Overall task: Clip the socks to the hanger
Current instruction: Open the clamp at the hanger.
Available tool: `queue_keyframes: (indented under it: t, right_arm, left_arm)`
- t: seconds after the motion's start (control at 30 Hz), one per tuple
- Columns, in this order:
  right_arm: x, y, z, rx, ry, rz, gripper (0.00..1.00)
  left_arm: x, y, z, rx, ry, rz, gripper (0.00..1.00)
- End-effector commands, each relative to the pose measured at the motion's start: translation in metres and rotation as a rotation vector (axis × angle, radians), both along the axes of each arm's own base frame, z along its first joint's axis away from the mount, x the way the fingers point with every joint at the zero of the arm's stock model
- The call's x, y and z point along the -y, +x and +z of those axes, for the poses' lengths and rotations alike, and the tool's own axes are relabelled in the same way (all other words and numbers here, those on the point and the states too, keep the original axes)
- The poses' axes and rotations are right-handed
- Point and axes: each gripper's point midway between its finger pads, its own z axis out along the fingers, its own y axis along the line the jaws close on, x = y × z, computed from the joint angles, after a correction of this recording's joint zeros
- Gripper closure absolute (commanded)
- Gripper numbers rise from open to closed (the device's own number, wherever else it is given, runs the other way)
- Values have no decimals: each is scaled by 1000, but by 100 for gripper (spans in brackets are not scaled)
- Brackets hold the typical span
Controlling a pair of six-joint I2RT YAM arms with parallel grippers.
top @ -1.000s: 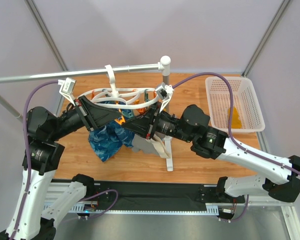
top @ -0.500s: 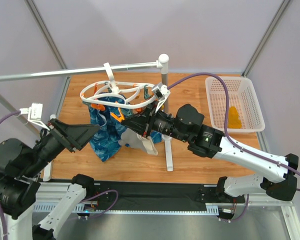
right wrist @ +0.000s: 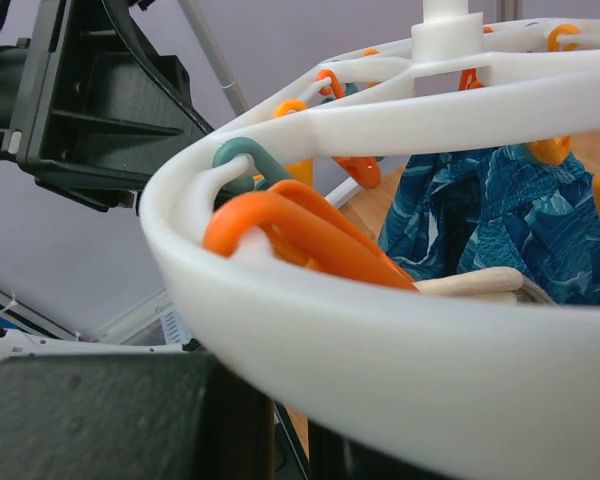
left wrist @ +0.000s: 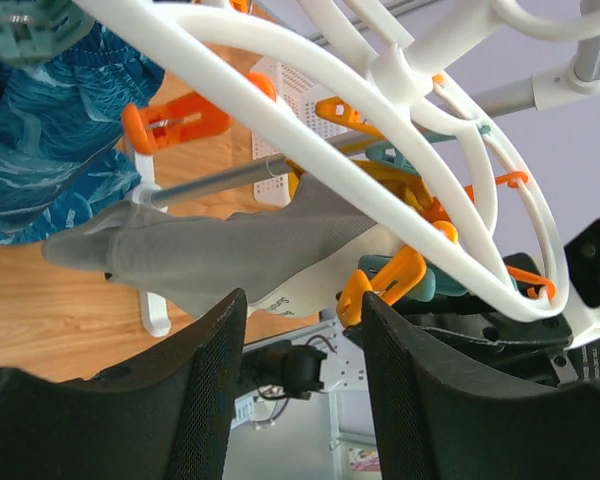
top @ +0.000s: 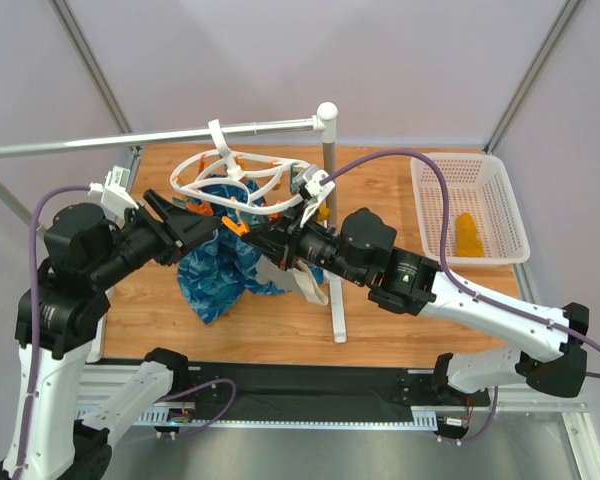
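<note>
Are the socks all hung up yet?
Not yet. One yellow sock lies in the basket, unclipped. Left gripper is open and empty by the hanger; right gripper is shut by its rim. I can spot the other sock, a grey one, at the hanger. Left to do: fetch and clip the yellow one.

Right gripper point(top: 272, 245) tips could not be resolved in top view; grip undetermined. Hanger point(right wrist: 400, 400) rim was recorded blurred and cropped in right wrist view. Blue cloth point(left wrist: 50, 120) cropped at left wrist view's edge.
</note>
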Motion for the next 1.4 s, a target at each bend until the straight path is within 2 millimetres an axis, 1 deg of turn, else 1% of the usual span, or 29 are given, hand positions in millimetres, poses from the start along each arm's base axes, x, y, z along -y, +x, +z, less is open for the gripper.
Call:
queue_keyframes:
  t: [0.0,0.07,0.13,0.17,0.2,0.27,0.33,0.37,0.4,0.5,0.53,0.63,0.77,0.9,1.0,1.03,1.07,1.13,1.17,1.27,1.37]
  right_arm:
    - [1,7,12,57,-7,-41,100]
    - [-1,7,11,58,-8,-41,100]
    - [-1,8,13,59,-5,-42,100]
    - [0,8,14,58,-3,-45,100]
    - [-1,9,12,53,-7,-49,100]
    - [-3,12,9,44,-19,-60,100]
    - [-6,11,11,43,-16,-53,100]
    - [-6,10,12,42,-14,-47,100]
    - [-9,11,8,39,-22,-47,100]
    - [-10,13,8,33,-26,-57,100]
    - [-11,13,6,31,-32,-57,100]
    - [-13,12,8,31,-29,-51,100]
    - [-15,13,6,28,-37,-51,100]
    - [-19,13,6,24,-40,-43,100]
    - [-19,12,5,22,-39,-41,100]
    - [-19,13,4,19,-42,-44,100]
    - [-20,13,3,18,-44,-43,100]
    - [-20,12,3,17,-43,-41,100]
    - [-20,13,2,14,-45,-40,100]
    - [-22,13,0,10,-48,-39,100]
    - [-22,13,1,8,-49,-44,100]
  left_arm:
    - [0,-3,26,46,-35,6,44]
    - [2,3,25,39,-34,10,44]
    - [5,4,27,51,-53,-6,44]
    - [9,5,30,71,-66,-24,46]
    - [12,3,30,77,-69,-49,49]
    - [14,2,28,82,-51,-67,50]
    - [12,-1,28,96,-44,-63,50]
    - [11,0,24,90,-44,-59,49]
    - [11,0,23,90,-47,-57,49]
    - [15,0,23,94,-48,-81,49]
    - [16,2,19,76,-39,-85,49]
    - [14,3,23,93,-28,-68,46]
    - [15,6,24,103,-17,-70,45]
    - [16,11,20,94,1,-63,44]
    - [15,15,21,101,9,-46,43]
    - [14,14,25,114,15,-43,43]
    - [13,19,24,108,30,-30,43]
    - [10,18,27,118,52,-19,43]
    - [7,21,26,119,60,3,43]
    - [10,26,26,128,69,1,44]
    - [15,31,22,116,97,-10,44]
